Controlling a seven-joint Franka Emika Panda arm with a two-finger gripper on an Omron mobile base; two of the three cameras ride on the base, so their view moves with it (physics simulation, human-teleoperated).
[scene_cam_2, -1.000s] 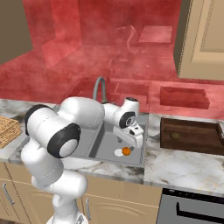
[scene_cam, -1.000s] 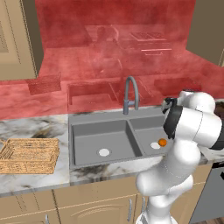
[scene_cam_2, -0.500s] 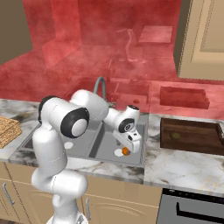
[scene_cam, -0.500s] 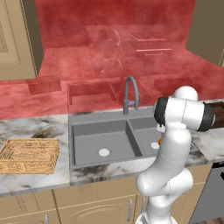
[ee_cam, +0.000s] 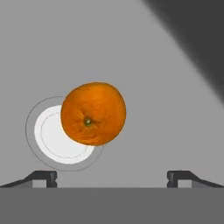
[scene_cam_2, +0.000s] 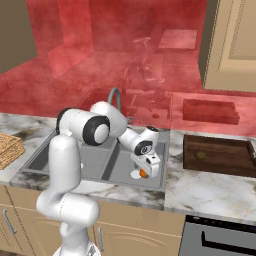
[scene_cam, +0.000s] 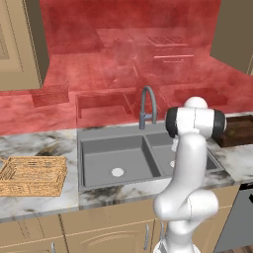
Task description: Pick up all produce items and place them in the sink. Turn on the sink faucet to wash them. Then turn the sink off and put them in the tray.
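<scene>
A bright orange piece of produce [ee_cam: 93, 113] lies on the floor of the grey sink [ee_cam: 170, 109], partly over the right basin's pale drain [ee_cam: 52, 140]. My gripper [ee_cam: 111, 177] hangs open just above the orange [scene_cam_2: 144, 173], its fingertips [ee_cam: 42, 176] wide apart and touching nothing. Seen from the right base, the gripper [scene_cam_2: 145, 166] reaches down into the right basin of the sink [scene_cam_2: 122, 172]. A small dark olive-brown piece [scene_cam_2: 201, 155] rests in the wooden tray. The faucet [scene_cam: 147, 106] arches behind the sink [scene_cam: 116, 153]. The wicker tray [scene_cam: 32, 175] sits on the counter to the left.
A dark brown wooden tray [scene_cam_2: 220, 156] lies on the marble counter right of the sink. The red backsplash rises behind the faucet [scene_cam_2: 116, 97]. Wall cabinets hang at both upper corners. My arm's elbow stands high over the sink.
The arm's elbow has swung across and the hand has come down closer to the orange. The orange has stayed in the right basin and the jaws have stayed open.
</scene>
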